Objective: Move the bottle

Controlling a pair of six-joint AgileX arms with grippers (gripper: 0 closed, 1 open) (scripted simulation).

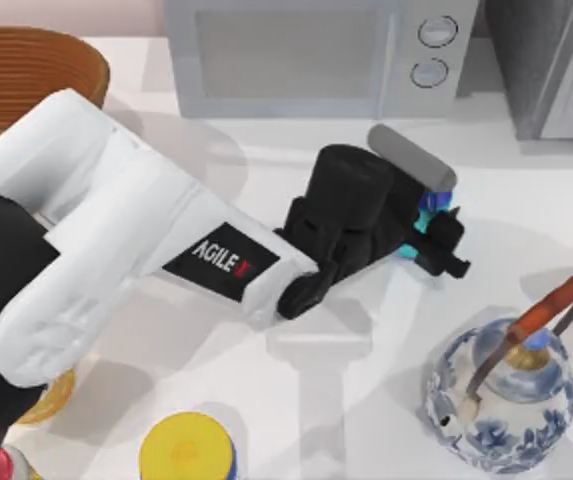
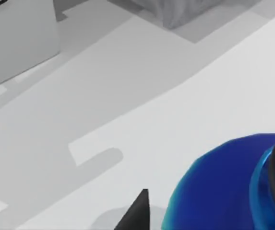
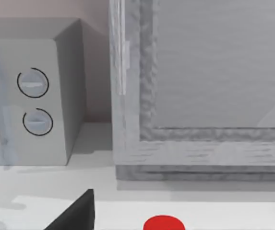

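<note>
Bottle (image 1: pixel 428 213) sits mid-table (image 1: pixel 366 340), in front of the microwave (image 1: pixel 306 55), right at the left claw (image 1: pixel 436 232) tip; the left arm reaches across from the table's left. Teapot (image 1: pixel 501 390) is near on the right, yellow-lidded can (image 1: pixel 188 450) well apart at the near edge. In the left wrist view the bottle (image 2: pixel 223 187) is just beside one finger (image 2: pixel 136 211), blue shoulder up, so it stands upright. Cannot tell whether the claw is apart or clamped on it. Left arm is clearly the nearer one.
</note>
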